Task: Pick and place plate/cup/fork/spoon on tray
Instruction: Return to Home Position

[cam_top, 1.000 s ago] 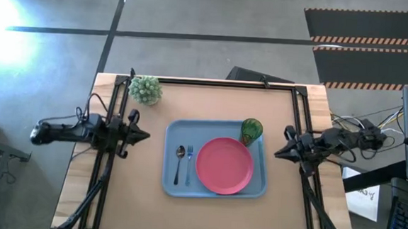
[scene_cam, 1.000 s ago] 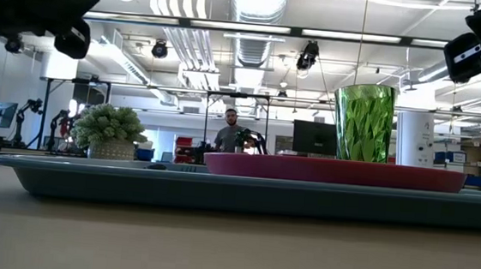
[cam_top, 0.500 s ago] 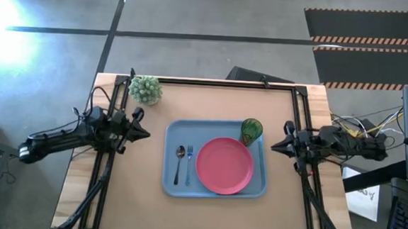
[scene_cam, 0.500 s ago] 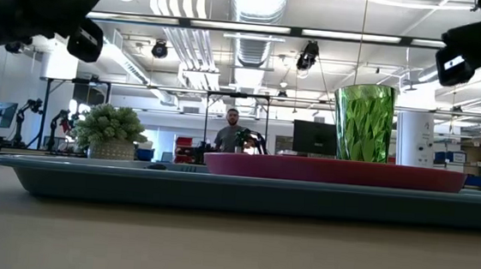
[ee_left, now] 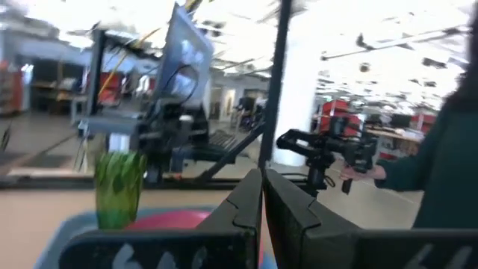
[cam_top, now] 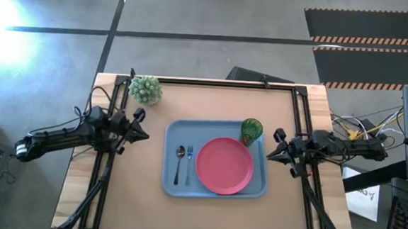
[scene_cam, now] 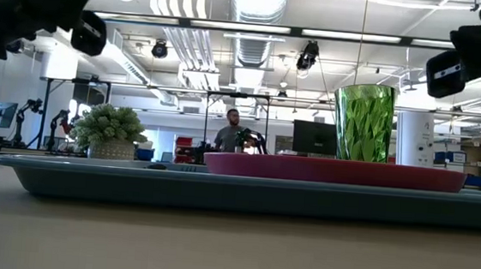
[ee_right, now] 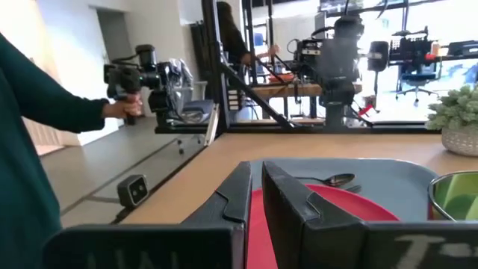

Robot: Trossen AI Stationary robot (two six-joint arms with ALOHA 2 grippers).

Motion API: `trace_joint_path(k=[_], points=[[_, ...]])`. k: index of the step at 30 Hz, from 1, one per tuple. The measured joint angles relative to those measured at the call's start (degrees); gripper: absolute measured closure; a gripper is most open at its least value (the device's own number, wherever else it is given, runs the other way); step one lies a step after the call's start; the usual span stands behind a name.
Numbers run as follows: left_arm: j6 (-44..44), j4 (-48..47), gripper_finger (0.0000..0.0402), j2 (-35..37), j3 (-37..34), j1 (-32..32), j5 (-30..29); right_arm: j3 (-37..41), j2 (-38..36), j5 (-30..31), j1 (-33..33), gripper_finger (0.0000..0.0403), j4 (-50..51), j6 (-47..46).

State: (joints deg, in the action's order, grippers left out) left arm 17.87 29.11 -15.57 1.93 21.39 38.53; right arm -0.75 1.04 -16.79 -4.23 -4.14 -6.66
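Note:
The light blue tray (cam_top: 171, 181) lies in the middle of the table. On it rest the pink plate (cam_top: 223, 165), the green cup (cam_top: 251, 129) upright at the tray's far right corner, and the fork (cam_top: 189, 162) and spoon (cam_top: 179, 160) side by side left of the plate. My left gripper (cam_top: 144, 134) hangs shut above the table left of the tray, pointing at it. My right gripper (cam_top: 269, 156) hangs shut just off the tray's right rim, level, with nothing between its fingers. Both grippers show high up in the low view (scene_cam: 89, 34) (scene_cam: 445, 73).
A small fuzzy potted plant (cam_top: 145, 89) stands at the far left corner of the table. Black frame rails (cam_top: 101, 165) run along the table's left, right and far sides. Beyond the table a person in a teal sleeve holds a black robot arm.
My right gripper has sunk and come a little toward the tray's right rim, staying shut. My left gripper has turned a little in place, still pointing at the tray, its tip staying left of it. The tableware has kept still.

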Motion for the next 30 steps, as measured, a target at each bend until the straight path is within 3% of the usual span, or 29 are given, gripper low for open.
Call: trace_joint_path(k=[4, 12, 14, 19, 27, 30], points=[[-1.89, 0.29, 0.0401, 0.73, -0.3, -0.03, 3.08, 0.02, -0.09, -0.73, 0.0, 0.0378, 0.78, -1.38], [-1.77, -6.16, 0.0401, -0.99, -1.44, -0.04, 2.91, 0.07, -0.22, -1.38, 0.0, 0.0378, 0.58, -2.73], [-1.73, -6.04, 0.0401, -1.45, -1.45, -0.07, -0.21, 0.07, -0.22, -1.4, 0.0, 0.0378, 0.58, -3.5], [-0.2, -5.95, 0.0401, -3.52, -1.49, -0.13, -19.96, 0.09, -0.24, -1.38, 0.0, 0.0378, 0.36, -3.97], [5.58, 1.62, 0.0401, -6.93, -1.51, -2.0, -20.73, 0.11, -0.24, -1.32, 0.0, 0.0378, 0.04, -4.12], [3.97, 2.66, 0.0401, -8.27, -0.69, -4.38, -16.87, 0.11, -0.24, -1.27, 0.0, 0.0378, 0.02, -5.24]])
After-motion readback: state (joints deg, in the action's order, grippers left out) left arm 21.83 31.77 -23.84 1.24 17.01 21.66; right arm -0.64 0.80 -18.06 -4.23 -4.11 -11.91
